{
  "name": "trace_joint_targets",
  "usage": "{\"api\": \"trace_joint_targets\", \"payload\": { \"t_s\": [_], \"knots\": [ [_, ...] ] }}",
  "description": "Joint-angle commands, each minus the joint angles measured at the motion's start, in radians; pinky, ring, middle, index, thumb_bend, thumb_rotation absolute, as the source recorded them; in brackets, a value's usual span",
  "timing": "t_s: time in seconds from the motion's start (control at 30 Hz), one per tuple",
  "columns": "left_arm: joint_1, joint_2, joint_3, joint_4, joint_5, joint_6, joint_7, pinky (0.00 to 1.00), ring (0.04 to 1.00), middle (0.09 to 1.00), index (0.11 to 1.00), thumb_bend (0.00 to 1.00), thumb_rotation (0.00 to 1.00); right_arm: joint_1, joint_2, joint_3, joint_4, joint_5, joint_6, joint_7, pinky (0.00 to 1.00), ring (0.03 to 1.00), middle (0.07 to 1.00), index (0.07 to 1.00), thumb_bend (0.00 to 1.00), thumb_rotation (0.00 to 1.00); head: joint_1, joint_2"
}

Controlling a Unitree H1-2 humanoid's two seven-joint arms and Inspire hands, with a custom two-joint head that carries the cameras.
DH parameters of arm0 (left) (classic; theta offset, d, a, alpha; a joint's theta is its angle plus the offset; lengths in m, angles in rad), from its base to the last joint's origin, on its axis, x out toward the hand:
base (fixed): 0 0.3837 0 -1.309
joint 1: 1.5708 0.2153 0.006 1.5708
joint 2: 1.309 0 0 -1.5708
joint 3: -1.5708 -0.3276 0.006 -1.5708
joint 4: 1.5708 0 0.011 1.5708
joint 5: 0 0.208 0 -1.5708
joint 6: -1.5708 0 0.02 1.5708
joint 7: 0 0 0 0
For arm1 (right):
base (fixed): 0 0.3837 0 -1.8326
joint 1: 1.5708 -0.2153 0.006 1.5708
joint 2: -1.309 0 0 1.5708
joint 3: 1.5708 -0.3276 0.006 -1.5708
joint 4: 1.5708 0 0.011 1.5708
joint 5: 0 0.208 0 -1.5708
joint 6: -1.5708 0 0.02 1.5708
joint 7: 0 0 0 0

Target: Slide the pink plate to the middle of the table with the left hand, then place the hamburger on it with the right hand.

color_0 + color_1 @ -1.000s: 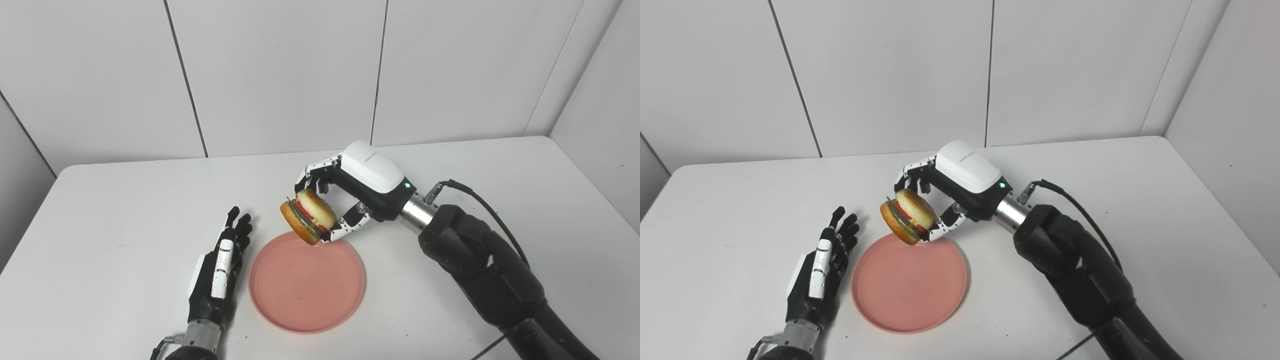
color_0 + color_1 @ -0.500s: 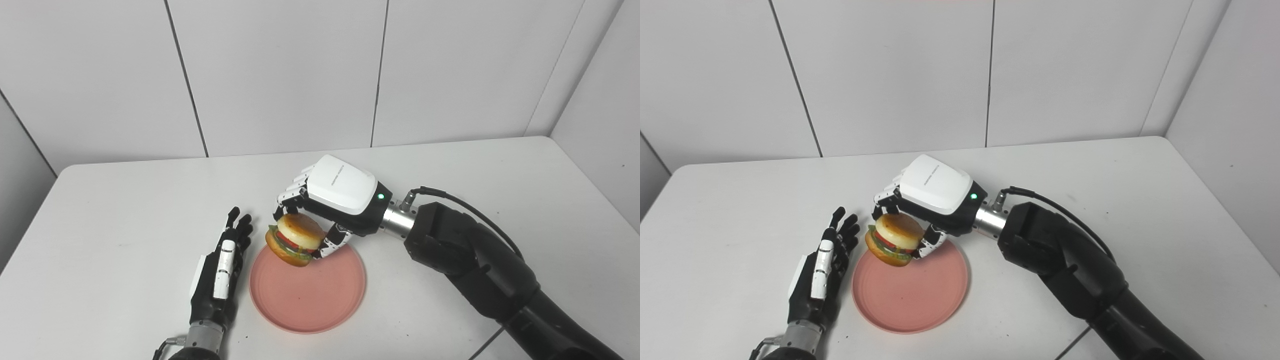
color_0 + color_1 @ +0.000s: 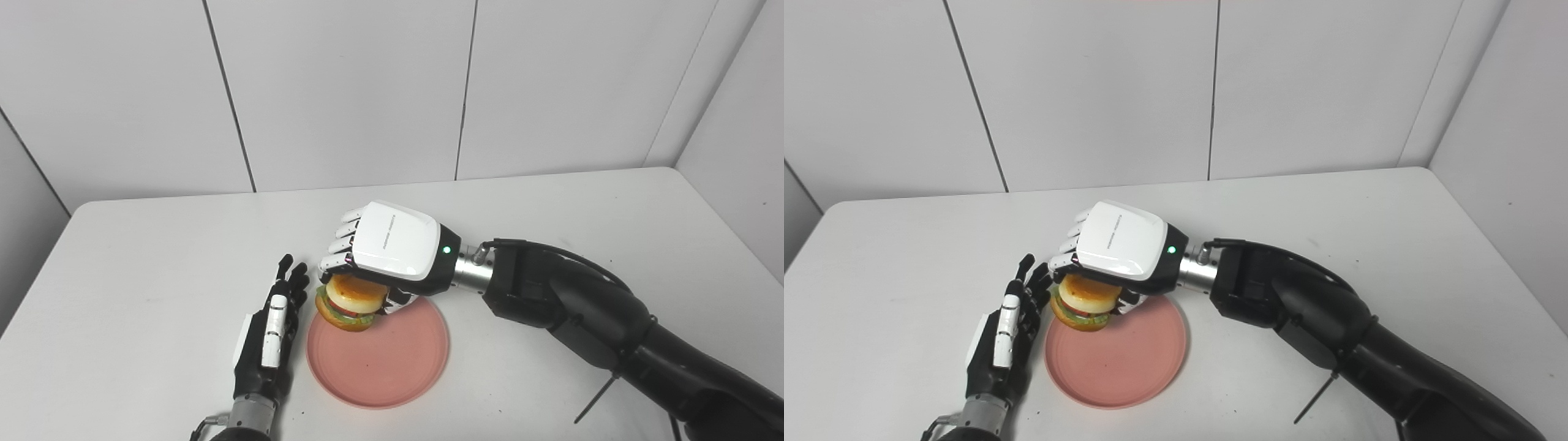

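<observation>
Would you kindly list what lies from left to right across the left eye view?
Left hand → hamburger → right hand. The pink plate lies under the last two, so I leave it unplaced.

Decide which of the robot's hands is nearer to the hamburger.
Right. The right hand grips the hamburger from above; the left hand is held on edge, palm sideways, beside the pink plate.

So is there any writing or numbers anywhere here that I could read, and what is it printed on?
One line of small grey print on the white back cover of the right hand: too small and blurred to read.
A green light near that hand's wrist: a lamp, no text.
Hamburger, pink plate, left hand, table, wall: no writing visible.
</observation>
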Motion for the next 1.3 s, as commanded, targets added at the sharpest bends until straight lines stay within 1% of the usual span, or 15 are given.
{"api": "trace_joint_targets", "payload": {
  "t_s": [0.0,0.17,0.2,0.3,0.33,0.47,0.53,0.63,0.8,0.87,1.03,1.13,1.27],
  "knots": [
    [0.048,-0.006,0.0,0.035,-0.006,0.046,0.003,0.99,0.967,0.96,0.97,0.59,1.0,-0.047,-0.017,-0.005,-0.011,-0.004,-0.026,-0.04,0.47,0.427,0.457,0.511,0.53,0.01,0.001,0.004],
    [0.049,-0.003,0.0,0.03,-0.01,0.05,-0.001,1.0,0.971,0.963,0.97,0.59,1.0,-0.056,-0.025,0.011,-0.018,-0.018,-0.026,-0.043,0.48,0.428,0.454,0.514,0.53,0.0,-0.003,0.007],
    [0.049,-0.005,0.0,0.029,-0.012,0.051,-0.001,1.0,0.973,0.964,0.971,0.59,1.0,-0.063,-0.03,0.024,-0.018,-0.01,-0.026,-0.042,0.48,0.428,0.454,0.513,0.53,0.0,-0.005,0.009],
    [0.05,-0.007,-0.001,0.028,-0.007,0.05,0.003,1.0,0.969,0.96,0.967,0.58,1.0,-0.079,-0.042,0.055,-0.015,0.005,-0.026,-0.044,0.45,0.407,0.433,0.519,0.52,0.0,-0.002,0.01],
    [0.05,-0.006,-0.003,0.029,-0.001,0.046,0.004,0.99,0.968,0.96,0.967,0.58,1.0,-0.083,-0.047,0.067,-0.013,0.004,-0.026,-0.049,0.43,0.392,0.425,0.521,0.52,0.0,-0.003,0.011],
    [0.05,-0.005,-0.002,0.031,-0.005,0.043,0.0,1.0,0.972,0.965,0.973,0.58,1.0,-0.102,-0.064,0.11,-0.007,0.007,-0.026,-0.059,0.39,0.373,0.422,0.524,0.52,0.0,-0.002,0.012],
    [0.05,-0.006,-0.002,0.032,-0.009,0.041,-0.002,1.0,0.974,0.967,0.976,0.58,1.0,-0.106,-0.069,0.121,-0.007,0.008,-0.026,-0.054,0.41,0.384,0.428,0.527,0.52,0.0,-0.002,0.012],
    [0.05,-0.004,-0.003,0.03,-0.004,0.044,0.001,0.99,0.968,0.962,0.973,0.58,1.0,-0.111,-0.074,0.132,-0.008,0.01,-0.026,-0.05,0.41,0.383,0.427,0.528,0.52,0.0,-0.002,0.012],
    [0.051,-0.006,-0.002,0.026,-0.009,0.044,0.0,1.0,0.973,0.967,0.98,0.57,1.0,-0.126,-0.088,0.165,-0.015,0.021,-0.026,-0.029,0.49,0.453,0.467,0.504,0.53,0.0,-0.003,0.016],
    [0.053,-0.007,-0.001,0.024,-0.01,0.046,0.001,1.0,0.974,0.968,0.98,0.57,1.0,-0.13,-0.089,0.174,-0.017,0.02,-0.026,-0.027,0.51,0.463,0.478,0.491,0.53,0.0,-0.007,0.02],
    [0.054,-0.008,0.001,0.022,-0.021,0.048,-0.001,1.0,0.975,0.967,0.975,0.57,1.0,-0.143,-0.092,0.202,-0.019,0.005,-0.026,-0.019,0.52,0.476,0.493,0.475,0.53,0.0,-0.008,0.02],
    [0.054,-0.004,-0.003,0.023,-0.018,0.042,-0.003,1.0,0.977,0.971,0.976,0.57,1.0,-0.147,-0.094,0.219,-0.012,-0.006,-0.026,-0.034,0.5,0.461,0.495,0.471,0.53,0.0,-0.011,0.02],
    [0.055,-0.002,-0.005,0.021,-0.016,0.041,-0.003,1.0,0.975,0.97,0.977,0.57,1.0,-0.158,-0.098,0.242,-0.011,-0.022,-0.026,-0.033,0.52,0.48,0.506,0.461,0.53,0.0,-0.011,0.018]
  ]
}}
